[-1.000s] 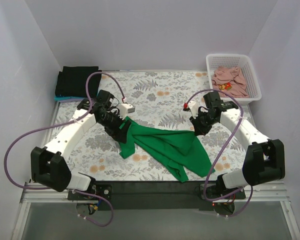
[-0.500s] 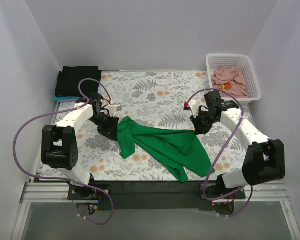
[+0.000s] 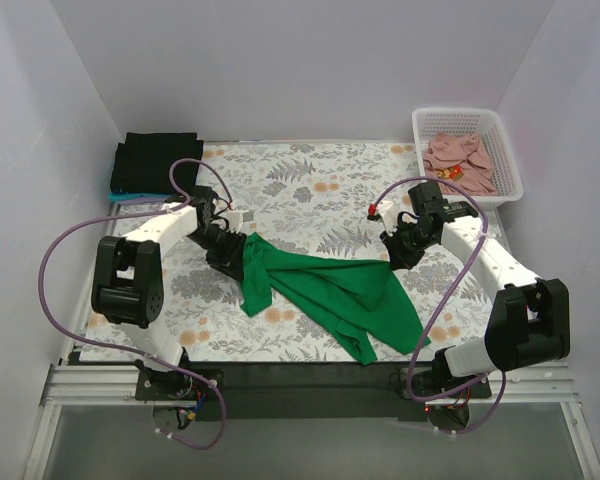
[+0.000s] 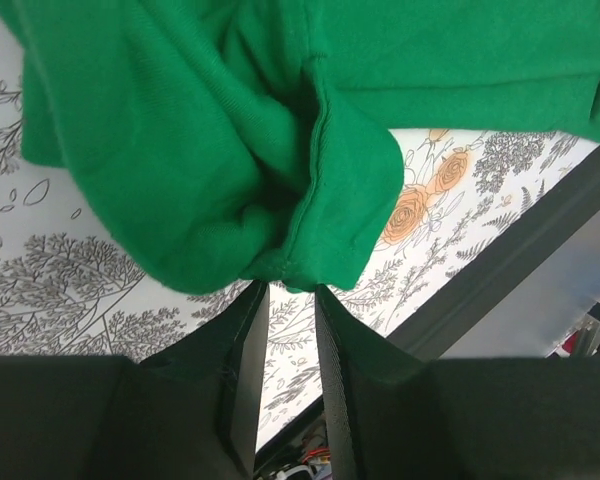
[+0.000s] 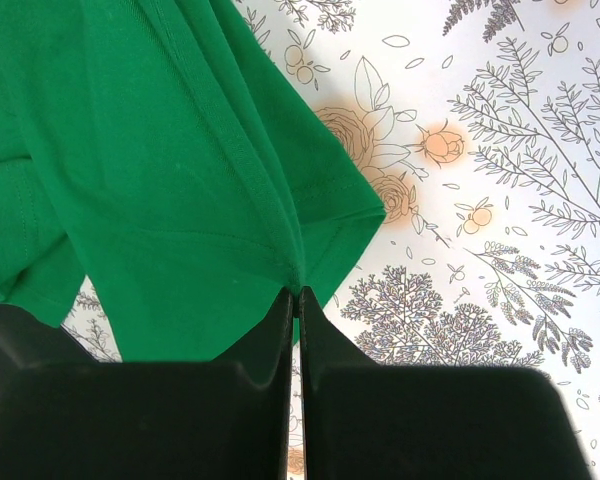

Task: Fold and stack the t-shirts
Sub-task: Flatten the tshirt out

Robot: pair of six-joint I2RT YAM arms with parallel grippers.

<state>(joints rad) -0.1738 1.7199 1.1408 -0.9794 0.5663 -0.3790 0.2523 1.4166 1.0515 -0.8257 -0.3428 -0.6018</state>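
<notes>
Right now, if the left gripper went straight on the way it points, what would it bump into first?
The green t-shirt: its bunched fold sits right at the tips of the left gripper, possibly touching them already.

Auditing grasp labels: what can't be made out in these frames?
- Left wrist: whether the left gripper grips the green shirt; bunched fabric meets the fingertips.
- Top: its jaws, too small and dark.
- Top: how many shirts are in the basket or the black stack; too small, bunched.
</notes>
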